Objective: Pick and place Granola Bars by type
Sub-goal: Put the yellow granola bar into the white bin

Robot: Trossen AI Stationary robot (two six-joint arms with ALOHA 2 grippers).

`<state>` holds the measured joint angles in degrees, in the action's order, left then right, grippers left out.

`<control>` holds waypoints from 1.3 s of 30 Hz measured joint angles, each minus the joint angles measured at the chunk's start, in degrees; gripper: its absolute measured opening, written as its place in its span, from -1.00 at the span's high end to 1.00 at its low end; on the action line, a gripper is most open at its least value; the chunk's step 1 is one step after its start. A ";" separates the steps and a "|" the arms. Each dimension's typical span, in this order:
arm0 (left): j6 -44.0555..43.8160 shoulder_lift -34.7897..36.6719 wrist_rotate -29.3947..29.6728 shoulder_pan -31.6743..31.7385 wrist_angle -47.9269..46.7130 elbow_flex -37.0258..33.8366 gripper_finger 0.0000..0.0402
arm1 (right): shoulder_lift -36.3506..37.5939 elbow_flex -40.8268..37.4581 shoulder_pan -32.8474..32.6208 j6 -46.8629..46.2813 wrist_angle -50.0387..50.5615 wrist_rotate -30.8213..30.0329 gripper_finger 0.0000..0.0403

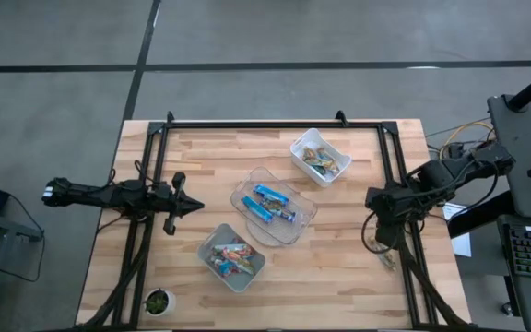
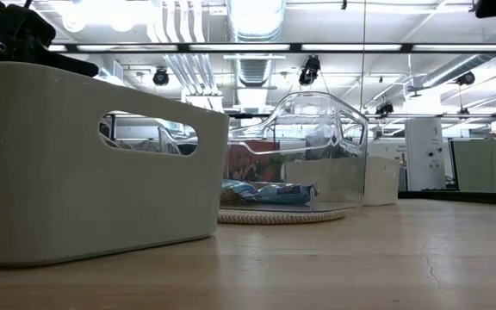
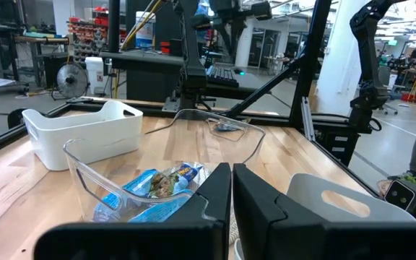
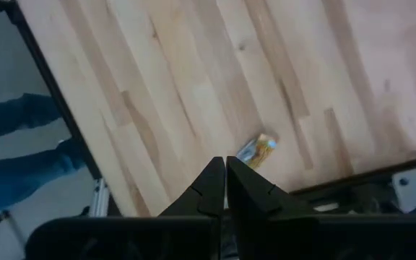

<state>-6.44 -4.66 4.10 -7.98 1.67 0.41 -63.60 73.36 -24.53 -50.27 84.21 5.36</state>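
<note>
wooden table [image 1: 339, 258], seen from above, framed by a dark rail; arms at either side. left arm stretched in from the left edge, left gripper [image 1: 194, 207] low over the boards, just short of the bins, fingers together with nothing between them in its own wrist view. right arm folded at the right edge, right gripper [image 1: 383, 242] pointed down over the table's right border, fingers pressed together and empty [image 4: 226, 173].

three bins in a diagonal row mid-table: white bin [image 1: 321, 157] at the far right of the row, filled with greenish-brown bars; clear bin [image 1: 304, 214] in the middle on a round mat, holding bright blue bars [image 1: 273, 204]; grey-white bin [image 1: 212, 242] nearest the front, holding red, orange and pink bars [image 1: 231, 258]. in the low view, the front bin largest, the clear bin behind it, the white one farthest.

one stray bar [image 1: 390, 262] lying flat on the boards near the right rail, just beside the right gripper; in the right wrist view, shiny wrapper with yellow and blue [image 4: 258, 150] just ahead of the fingertips, apart from them. kind not certain from these views.

probable step: pick-up of this last bar. best done by parting the fingers first, turning the wrist so the pads span the bar's short width, lowering straight down until nearly touching wood, then closing gently; slippery wrapper, rail close by. small potted plant [image 1: 158, 302] at the front left corner, out of the way.
</note>
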 joint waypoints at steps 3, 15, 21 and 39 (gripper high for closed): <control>0.00 -0.01 -0.02 0.01 0.00 -0.01 1.00 | 0.56 -1.69 0.00 -1.53 -0.02 1.65 0.96; 0.00 0.01 0.00 0.01 0.00 0.01 1.00 | 4.40 -13.23 -0.24 -14.77 -3.78 2.67 0.96; 0.00 0.00 0.00 0.02 0.00 0.01 1.00 | 6.68 -18.79 -2.86 -21.32 -8.51 2.69 0.96; 0.00 -0.01 0.00 0.00 0.00 0.01 1.00 | 7.48 -25.77 -6.01 -31.38 -17.19 2.41 0.96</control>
<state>-6.44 -4.67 4.10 -7.99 1.67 0.43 -56.12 47.59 -30.55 -81.65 67.02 7.77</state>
